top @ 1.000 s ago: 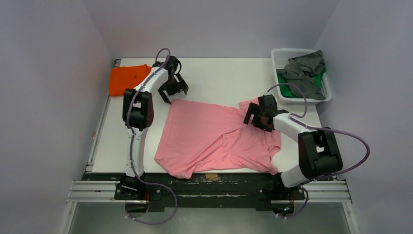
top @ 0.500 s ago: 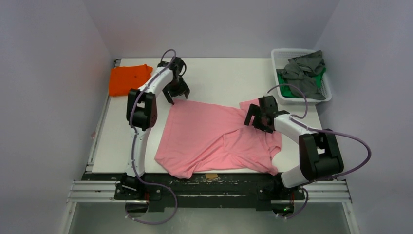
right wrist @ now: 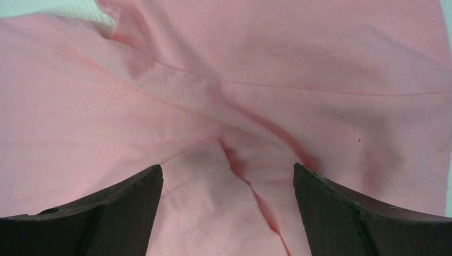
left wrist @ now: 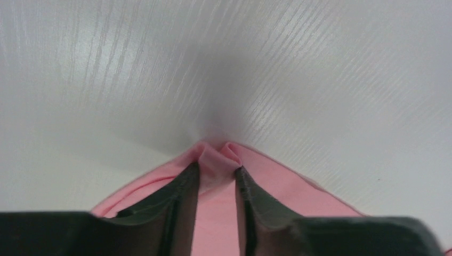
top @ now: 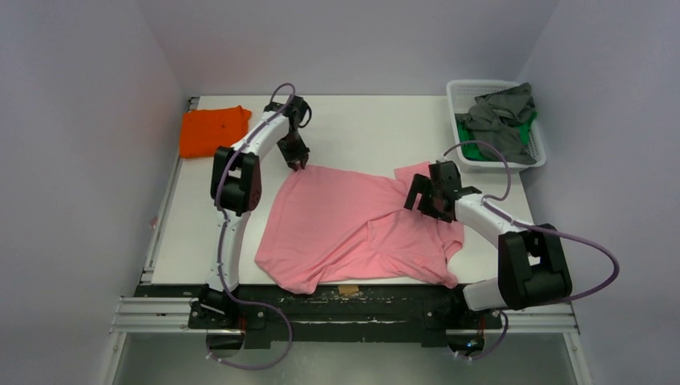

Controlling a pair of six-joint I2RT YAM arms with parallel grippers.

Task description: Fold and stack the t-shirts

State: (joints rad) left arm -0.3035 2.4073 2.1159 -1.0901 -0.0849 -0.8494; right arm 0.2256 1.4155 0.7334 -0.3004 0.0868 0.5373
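Observation:
A light pink t-shirt (top: 353,228) lies spread across the middle of the white table. At its far left corner my left gripper (top: 299,163) has its jaws pinched on a small fold of the pink cloth (left wrist: 217,159). My right gripper (top: 422,200) stands open over the shirt's right side, near a crumpled sleeve, its fingers wide apart above wrinkled pink fabric (right wrist: 213,186). A folded orange t-shirt (top: 210,129) rests at the far left of the table. Grey t-shirts (top: 501,112) and a green t-shirt (top: 481,150) lie heaped in a basket.
The white basket (top: 461,92) stands at the table's far right corner. Grey walls close in on the left, right and back. A small brown tape patch (top: 348,289) marks the table's near edge below the shirt's hem.
My left gripper moved slightly right and down onto the shirt's far left corner and shut on the cloth there. The right gripper shifted a little and stayed open.

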